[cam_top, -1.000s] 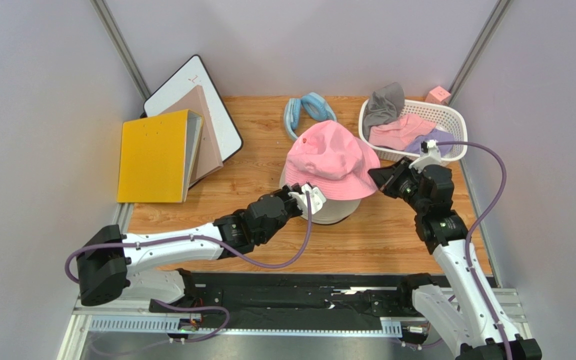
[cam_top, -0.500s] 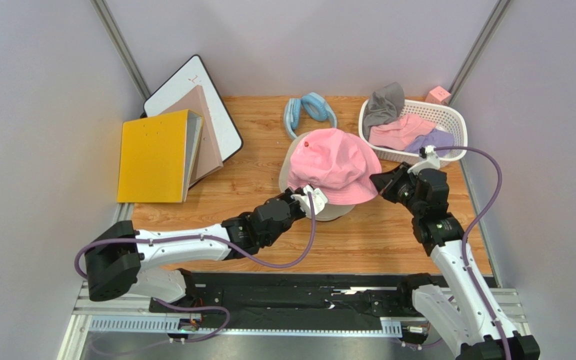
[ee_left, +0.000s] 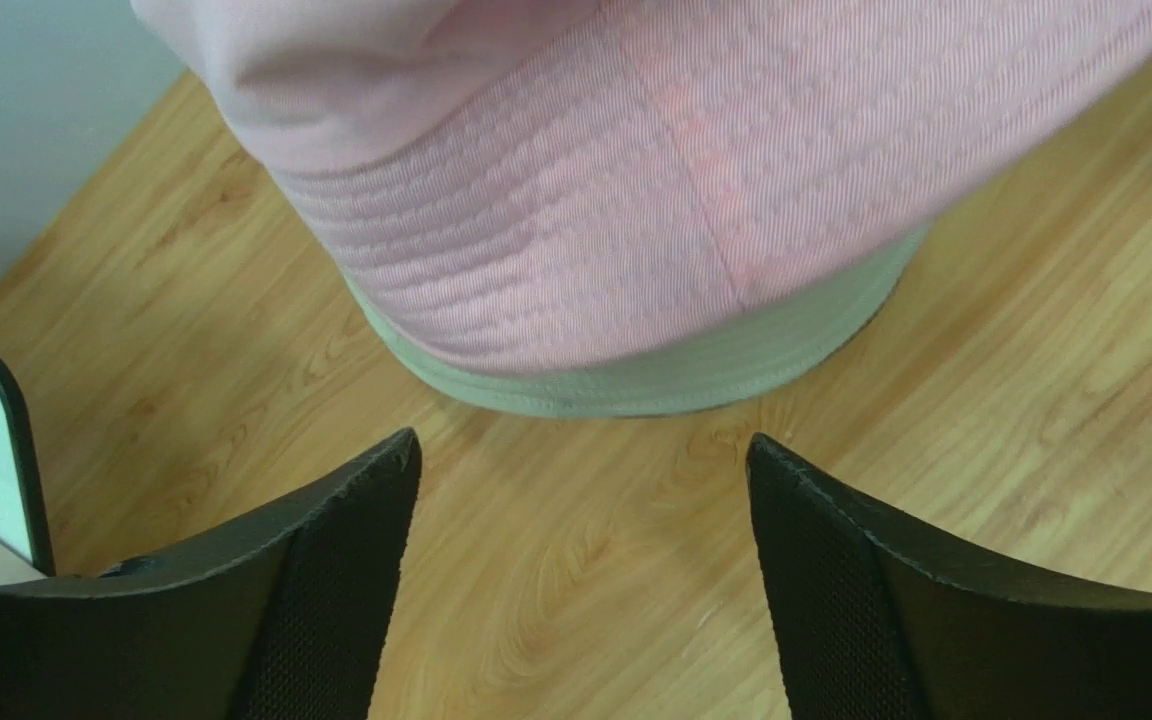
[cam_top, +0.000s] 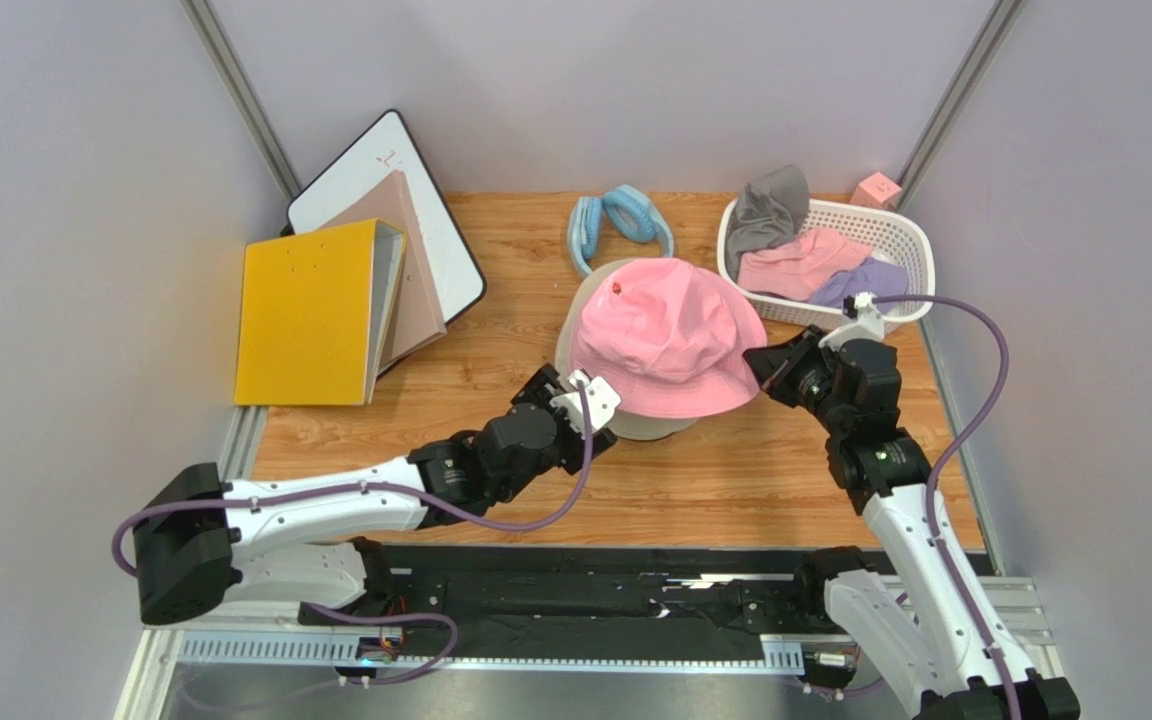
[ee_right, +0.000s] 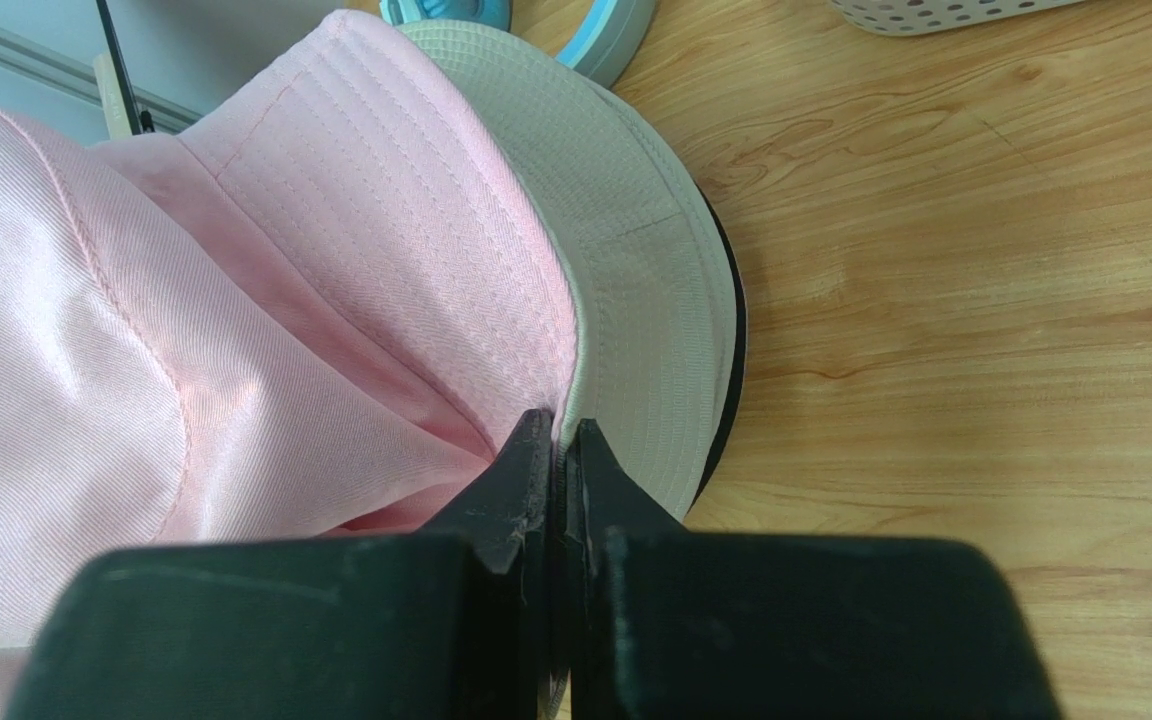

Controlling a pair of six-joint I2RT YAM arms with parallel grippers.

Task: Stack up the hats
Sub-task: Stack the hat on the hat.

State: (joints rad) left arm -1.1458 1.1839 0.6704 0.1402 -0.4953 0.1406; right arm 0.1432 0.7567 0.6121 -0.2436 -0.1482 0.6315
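A pink hat (cam_top: 665,338) lies on top of a beige hat (cam_top: 660,426) in the middle of the table; both fill the left wrist view, pink hat (ee_left: 687,180) over beige brim (ee_left: 657,383). My left gripper (cam_top: 579,399) is open just off the near-left brim, with bare wood between its jaws (ee_left: 582,450). My right gripper (cam_top: 766,365) is shut on the right brim of the pink hat (ee_right: 162,345), its tips (ee_right: 555,428) pinching the edge. Below it lie the beige hat (ee_right: 627,255) and a black hat's edge (ee_right: 732,345).
A white basket (cam_top: 905,228) at the back right holds grey, pink and lavender cloths (cam_top: 871,279). A light blue padded ring (cam_top: 620,218) lies behind the stack. A yellow binder (cam_top: 304,311) and a whiteboard (cam_top: 387,158) lean at the left.
My left gripper opened, let go of the pink hat's brim and drew back to the near left. The pink hat settled lower over the beige one. The right gripper stayed shut.
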